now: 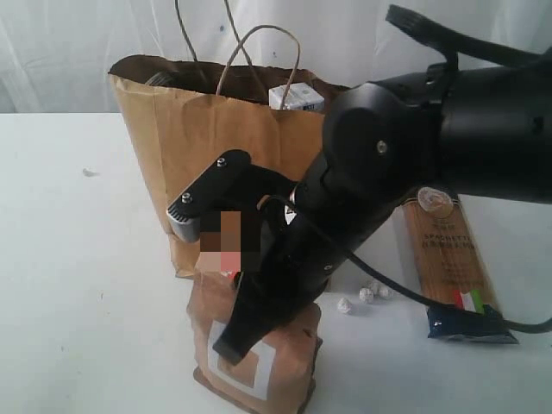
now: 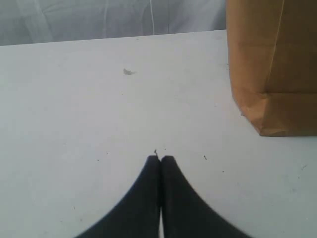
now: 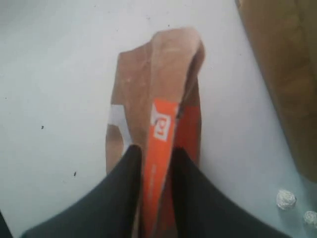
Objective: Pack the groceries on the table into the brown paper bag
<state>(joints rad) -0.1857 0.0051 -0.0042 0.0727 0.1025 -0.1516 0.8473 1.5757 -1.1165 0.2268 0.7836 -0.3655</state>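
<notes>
Brown pouch [image 3: 163, 104], orange strip [image 3: 161, 148]

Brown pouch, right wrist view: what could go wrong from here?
1. The right gripper straddles only the thin folded top of the pouch; on lifting, it may slip or the fold may tear.
2. The paper bag stands tall right behind; a low carry could hit its wall and tip it.
3. The carton sits at the bag's mouth, so the pouch might jam there.
</notes>
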